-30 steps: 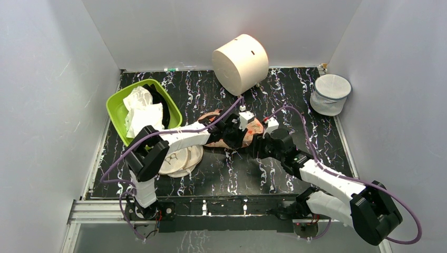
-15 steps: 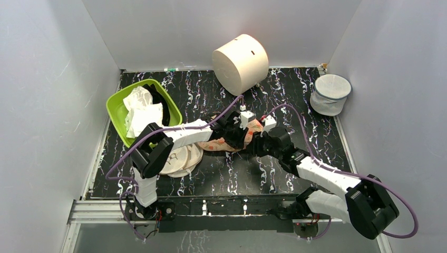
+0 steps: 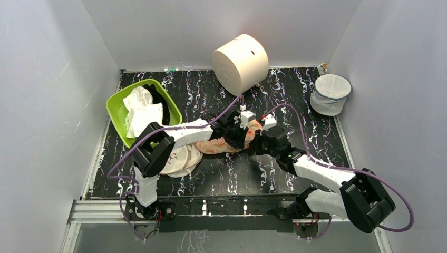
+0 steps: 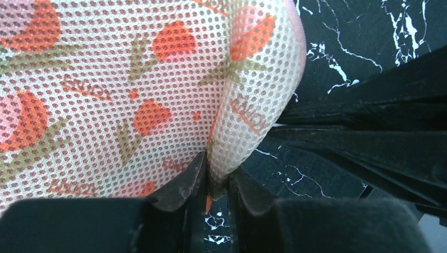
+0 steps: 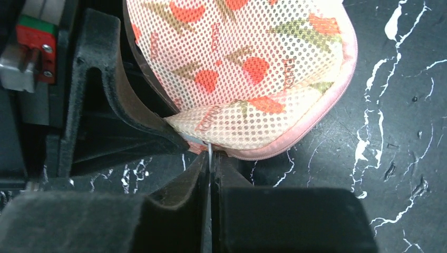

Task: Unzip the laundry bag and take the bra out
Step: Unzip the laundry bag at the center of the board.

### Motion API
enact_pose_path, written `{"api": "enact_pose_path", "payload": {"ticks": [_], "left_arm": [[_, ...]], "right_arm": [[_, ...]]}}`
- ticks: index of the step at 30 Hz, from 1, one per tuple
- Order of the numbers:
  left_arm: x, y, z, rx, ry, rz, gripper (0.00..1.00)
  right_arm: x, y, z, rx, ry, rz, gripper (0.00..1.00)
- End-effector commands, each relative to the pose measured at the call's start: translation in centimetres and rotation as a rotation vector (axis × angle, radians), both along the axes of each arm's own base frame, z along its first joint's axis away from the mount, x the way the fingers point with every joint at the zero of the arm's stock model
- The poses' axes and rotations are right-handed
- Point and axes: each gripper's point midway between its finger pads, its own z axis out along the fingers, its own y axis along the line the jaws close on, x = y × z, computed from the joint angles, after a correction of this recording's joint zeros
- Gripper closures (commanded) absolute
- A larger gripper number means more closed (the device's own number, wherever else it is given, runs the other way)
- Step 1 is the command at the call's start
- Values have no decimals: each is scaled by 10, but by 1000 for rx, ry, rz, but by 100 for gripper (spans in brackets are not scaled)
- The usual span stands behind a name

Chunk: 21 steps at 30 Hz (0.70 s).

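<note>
The laundry bag (image 3: 217, 144), peach mesh with orange-red flowers, lies mid-table between both arms. In the left wrist view the laundry bag (image 4: 105, 89) fills the upper left, and my left gripper (image 4: 216, 178) is shut on a pinched fold of its mesh at the bag's end. In the right wrist view my right gripper (image 5: 211, 158) is shut on a thin silver zipper pull just under the bag's pink zipper rim (image 5: 316, 118). From above, the left gripper (image 3: 238, 135) and right gripper (image 3: 256, 141) meet at the bag's right end. The bra is hidden.
A green bin (image 3: 117, 100) with white cloths and a dark item stands at the back left. Beige discs (image 3: 182, 158) lie beside the left arm. A cream cylinder (image 3: 240, 63) is at the back and a white mesh basket (image 3: 329, 94) at the back right.
The right gripper has moved in to the bag's right end and closed on the zipper pull. The left gripper keeps its pinch, and the bag has shifted slightly.
</note>
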Motion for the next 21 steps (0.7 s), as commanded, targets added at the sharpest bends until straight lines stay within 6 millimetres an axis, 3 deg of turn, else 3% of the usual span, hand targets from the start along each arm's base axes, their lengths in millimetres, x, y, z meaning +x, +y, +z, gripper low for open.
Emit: {"api": "enact_pose_path", "payload": {"ticks": [1, 5, 11, 18, 21], "left_arm": [[-5, -1, 6, 2, 25, -17, 84], [-2, 1, 8, 13, 3, -26, 81], [3, 7, 17, 45, -79, -56, 78], [9, 19, 19, 142, -210, -86, 82], [7, 18, 25, 146, -266, -120, 78]], "right_arm": [[24, -16, 37, 17, -129, -148, 100], [22, -30, 38, -9, -149, -195, 100], [26, -67, 29, 4, -101, -383, 100], [25, -86, 16, -26, -13, -474, 100], [23, -84, 13, -6, 13, -447, 100]]}}
